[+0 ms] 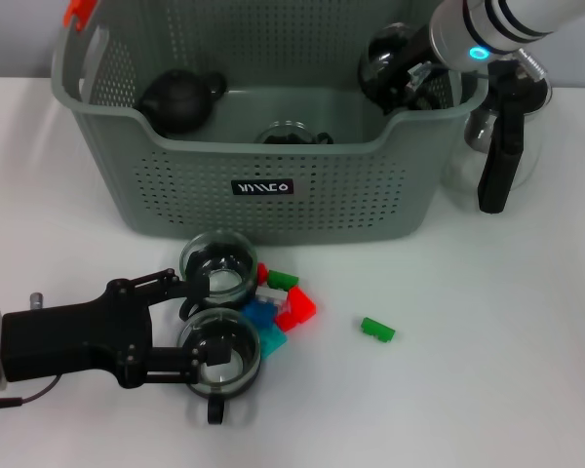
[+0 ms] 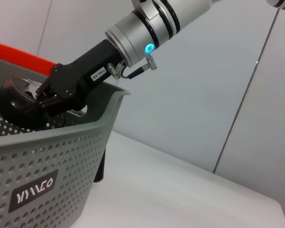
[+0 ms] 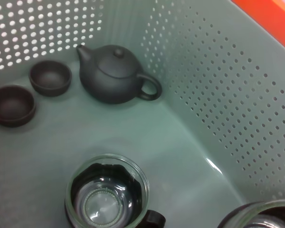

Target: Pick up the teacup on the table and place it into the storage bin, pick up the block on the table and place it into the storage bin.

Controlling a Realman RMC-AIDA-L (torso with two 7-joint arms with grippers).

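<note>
Head view has my right gripper (image 1: 402, 76) up over the right rear corner of the storage bin (image 1: 273, 210), clamped on a glass teacup (image 1: 385, 60) that hangs above the bin's floor, inside the rim. My left gripper (image 1: 190, 331) is raised above the counter (image 1: 497, 331) in front of the bin, its fingers apart around one glass cup (image 1: 220, 356), with a second glass cup (image 1: 217, 266) touching them on the bin side; I cannot tell that it grips either one. The risk on the right, as I judge it, is letting go too high: glass dropping onto the glass cup already in the bin (image 3: 107, 194) could chip or tip it. On the left, closing between two cups so near each other could shove the far one into the pile of blocks (image 1: 285, 302), and a lone green block (image 1: 377, 330) sits well apart, easy to forget. Right wrist view gives what the head view hides behind the bin's front wall: two small dark cups (image 3: 50, 77), and the bare floor between them and the glass cup. Left wrist view shows the right gripper from the side, holding its cup over the rim.
</note>
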